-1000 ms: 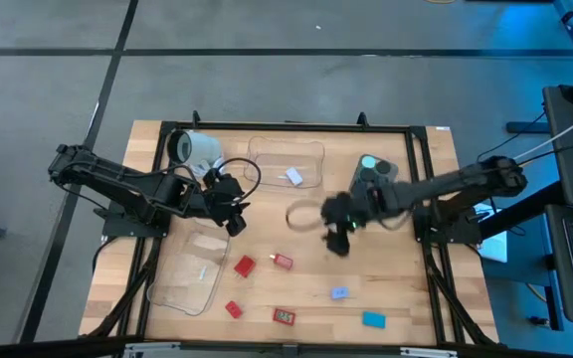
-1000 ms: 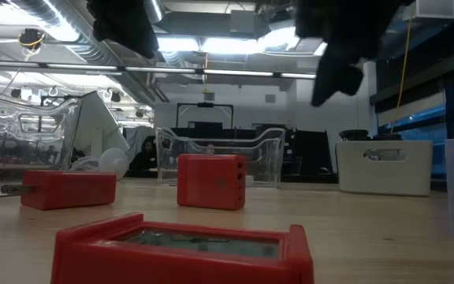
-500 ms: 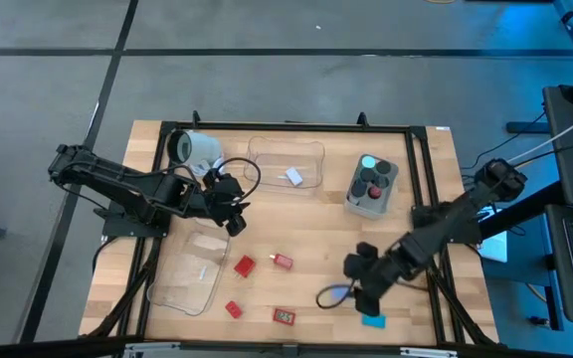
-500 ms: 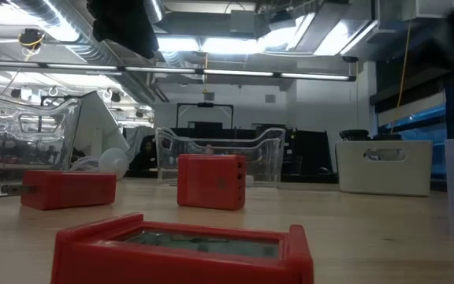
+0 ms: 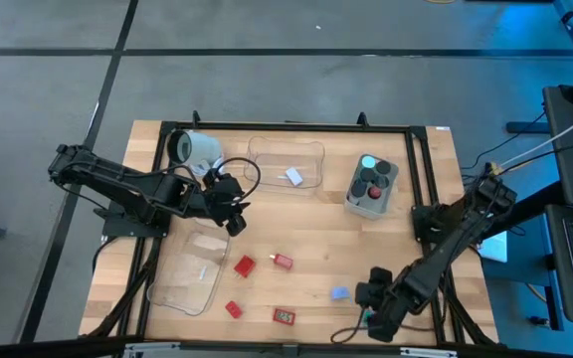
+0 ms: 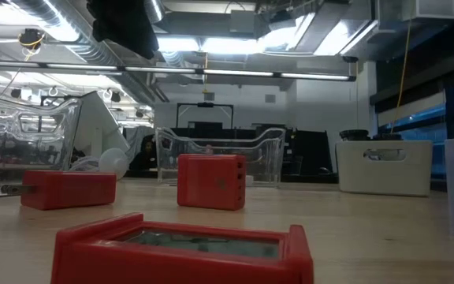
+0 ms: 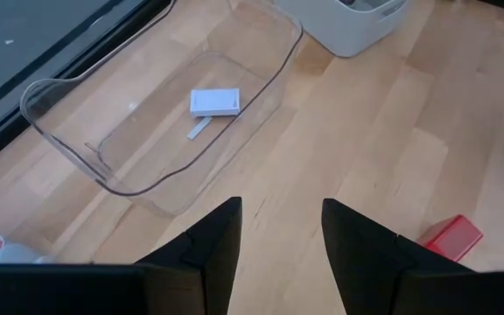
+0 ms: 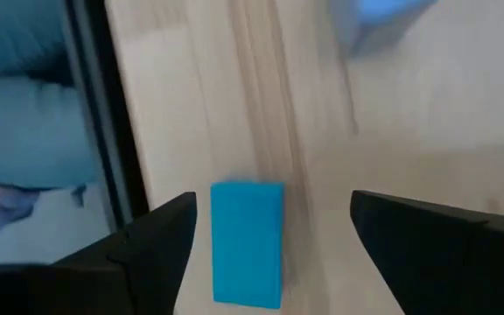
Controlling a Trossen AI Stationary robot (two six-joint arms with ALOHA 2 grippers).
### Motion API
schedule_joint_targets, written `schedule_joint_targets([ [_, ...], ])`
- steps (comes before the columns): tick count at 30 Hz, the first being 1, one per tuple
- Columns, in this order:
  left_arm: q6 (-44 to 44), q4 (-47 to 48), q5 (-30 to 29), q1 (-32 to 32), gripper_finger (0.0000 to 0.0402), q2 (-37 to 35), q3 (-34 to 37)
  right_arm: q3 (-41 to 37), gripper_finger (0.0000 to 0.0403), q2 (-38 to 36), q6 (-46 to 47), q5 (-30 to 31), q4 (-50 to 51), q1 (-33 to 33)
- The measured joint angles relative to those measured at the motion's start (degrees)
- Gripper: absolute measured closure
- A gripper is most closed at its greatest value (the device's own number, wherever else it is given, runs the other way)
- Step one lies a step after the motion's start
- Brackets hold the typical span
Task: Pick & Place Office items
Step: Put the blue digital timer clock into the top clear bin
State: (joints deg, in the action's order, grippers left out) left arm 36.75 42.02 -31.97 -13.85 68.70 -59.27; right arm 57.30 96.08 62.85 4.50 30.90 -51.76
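Note:
My right gripper point(image 5: 378, 314) point(image 8: 274, 219) is open at the table's near edge, right of centre. Its fingers stand on either side of a teal block point(image 8: 247, 245) that lies flat on the wood, apart from it. A small blue piece point(image 5: 339, 293) lies just beyond. Several red blocks point(image 5: 244, 266) point(image 5: 283, 262) point(image 5: 233, 309) point(image 5: 285, 316) point(image 6: 210, 181) rest on the table's near middle. A pale piece point(image 5: 293, 177) point(image 7: 213, 102) lies in the far clear tray. My left gripper point(image 5: 231, 206) point(image 7: 281, 241) hangs open above the table's left middle.
A grey square tub point(image 5: 371, 186) holding black knobs stands at the far right. A white mug point(image 5: 197, 149) lies at the far left. One clear tray point(image 5: 286, 164) sits at the far middle, another point(image 5: 189, 273) at the near left. The black frame rail point(image 8: 112, 114) runs close beside the teal block.
My right gripper has swung from the table's middle, beside the grey tub, toward the near edge and a little to the right, coming down over the teal block and leaving the low view. The blocks have not moved.

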Motion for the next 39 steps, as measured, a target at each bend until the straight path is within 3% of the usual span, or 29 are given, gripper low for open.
schedule_joint_targets([
  [10,0.0,0.0,0.0,0.0,0.0245,0.0,0.0,0.0,0.0101,3.8,2.9,-2.0,-0.6,-3.0],
  [16,0.0,0.0,0.0,0.0,0.0245,0.0,0.0,0.0,0.0101,4.0,4.7,0.2,-3.4,-4.0],
  [24,0.0,0.0,0.0,0.0,0.0245,0.0,0.0,0.2,0.0101,7.4,2.4,1.7,-3.9,-4.7],
  [29,0.0,0.1,0.0,0.0,0.0245,0.0,0.0,0.2,0.0104,8.0,-5.2,5.1,-3.4,-5.2],
  [34,0.0,0.1,0.0,0.0,0.0245,0.0,0.0,0.1,0.0148,8.1,-12.2,7.1,-3.2,-5.6],
  [39,0.0,0.1,0.0,0.0,0.0245,0.0,0.0,0.0,0.0234,8.2,-13.0,8.0,-3.0,-5.5],
])
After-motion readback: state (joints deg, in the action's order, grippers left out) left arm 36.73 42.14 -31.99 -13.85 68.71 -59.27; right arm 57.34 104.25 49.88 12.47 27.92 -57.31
